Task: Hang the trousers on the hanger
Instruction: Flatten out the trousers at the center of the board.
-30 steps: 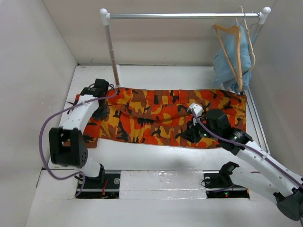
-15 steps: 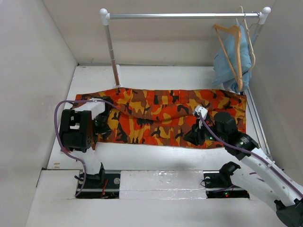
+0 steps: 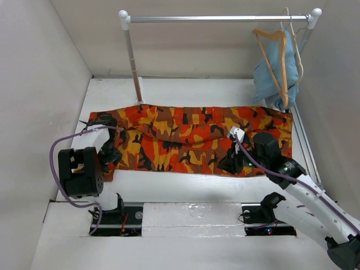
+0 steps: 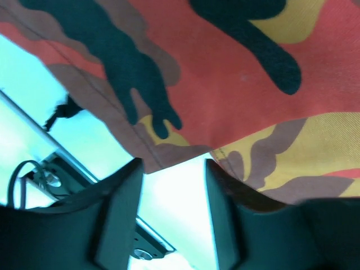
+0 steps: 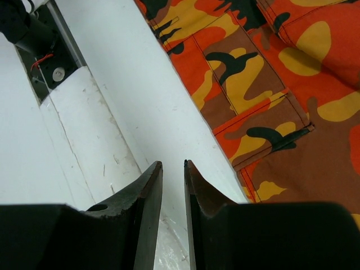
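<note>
While the trousers (image 3: 191, 140) lie flat, the left gripper (image 4: 173, 169) stands open at their edge. The right gripper (image 5: 172, 166) is narrowly parted, empty.

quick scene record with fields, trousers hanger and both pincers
trousers: spread flat on the table, off the hanger
hanger: hooked on the rail, far right, bare, beside the blue garment
left pincer: open, at the trousers' near left edge, gripping nothing
right pincer: narrowly open, over the table by the near right edge, empty
</note>
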Controlling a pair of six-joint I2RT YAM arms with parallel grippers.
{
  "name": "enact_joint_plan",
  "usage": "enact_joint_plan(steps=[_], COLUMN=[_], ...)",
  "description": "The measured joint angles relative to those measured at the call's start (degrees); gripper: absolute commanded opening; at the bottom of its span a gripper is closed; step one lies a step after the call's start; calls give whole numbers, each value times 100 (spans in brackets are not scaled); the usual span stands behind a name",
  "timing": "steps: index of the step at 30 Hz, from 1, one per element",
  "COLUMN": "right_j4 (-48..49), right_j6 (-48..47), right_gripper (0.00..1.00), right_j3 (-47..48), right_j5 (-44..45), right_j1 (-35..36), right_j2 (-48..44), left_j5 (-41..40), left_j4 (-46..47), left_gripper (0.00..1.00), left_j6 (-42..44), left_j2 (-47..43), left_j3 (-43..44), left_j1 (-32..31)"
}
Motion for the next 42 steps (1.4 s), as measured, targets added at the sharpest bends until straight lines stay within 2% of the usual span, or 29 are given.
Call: enact_joint_plan(steps=[5, 8, 9, 12, 21, 26, 27, 30, 37, 42], right_j4=[-39, -74, -76, -90, -138, -118, -109, -98, -90, -96], right_j6=[0, 0, 0, -2, -2, -146, -157, -192, -304, -356], right_gripper=[27, 28, 28, 28, 28, 28, 28, 28, 28, 28], right_j3=[0, 2, 2, 2, 0, -35, -68, -146, -151, -151], right_j5=[2, 4, 11, 68, 164, 175, 157, 105, 61, 46], right_j1=[0, 0, 0, 0, -42, -72, -72, -90, -114, -114], right_j2=[15, 15, 15, 9, -57, -9, -7, 37, 136, 133], left_j5=[131, 181, 190, 214, 197, -114, -162, -184, 214, 146], left_j4=[140, 149, 160, 216, 229, -4, -7, 37, 483, 577], left_gripper=[46, 33, 22, 0, 0, 2, 20, 30, 32, 32], left_j6=[2, -4, -9, -52, -72, -175, -177, -203, 72, 114], left_j2=[424, 542, 573, 719, 686, 22, -149, -337, 374, 407], left_j3=[-59, -70, -72, -83, -98, 286, 400, 621, 411, 411], left_j1=[-11, -11, -13, -11, -11, -11, -7, -4, -706, -769])
